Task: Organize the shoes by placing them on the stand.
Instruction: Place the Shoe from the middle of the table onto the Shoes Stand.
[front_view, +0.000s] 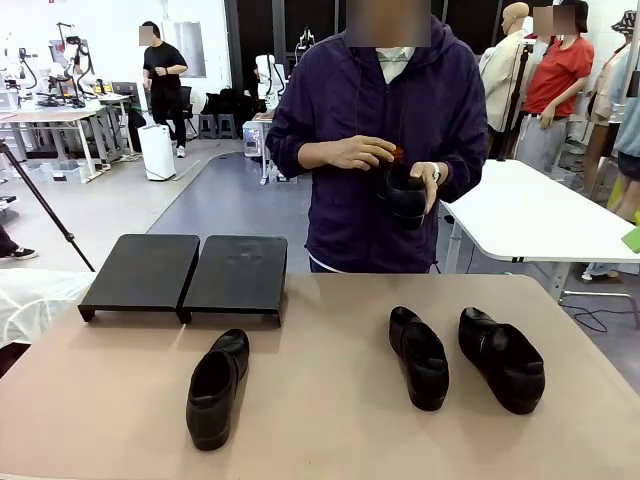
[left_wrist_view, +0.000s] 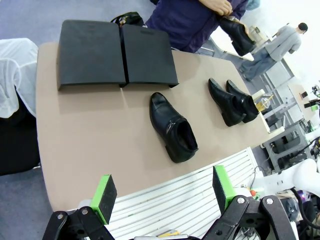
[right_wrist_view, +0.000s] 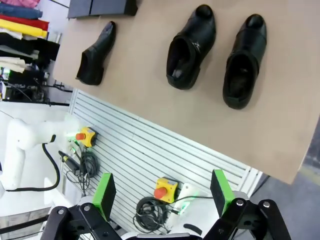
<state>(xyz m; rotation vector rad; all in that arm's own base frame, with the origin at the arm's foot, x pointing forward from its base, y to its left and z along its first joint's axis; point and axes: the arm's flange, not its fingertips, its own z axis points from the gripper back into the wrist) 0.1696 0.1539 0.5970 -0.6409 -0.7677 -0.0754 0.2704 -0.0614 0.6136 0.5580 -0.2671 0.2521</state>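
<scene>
Finds the stand (front_view: 180, 275), two black platforms side by side, on the tan table (front_view: 330, 440). Logs the first shoe (front_view: 215, 390) on the tabletop just on the robot's side of the stand, toe toward it. Logs the second shoe (front_view: 420, 357) and third shoe (front_view: 503, 358) side by side, well right of the stand. Sees the fourth shoe (front_view: 405, 197) in the person's hands (front_view: 360, 152), beyond the stand's right end. Notes the left gripper (left_wrist_view: 163, 192) and right gripper (right_wrist_view: 163, 191) spread wide, holding nothing.
</scene>
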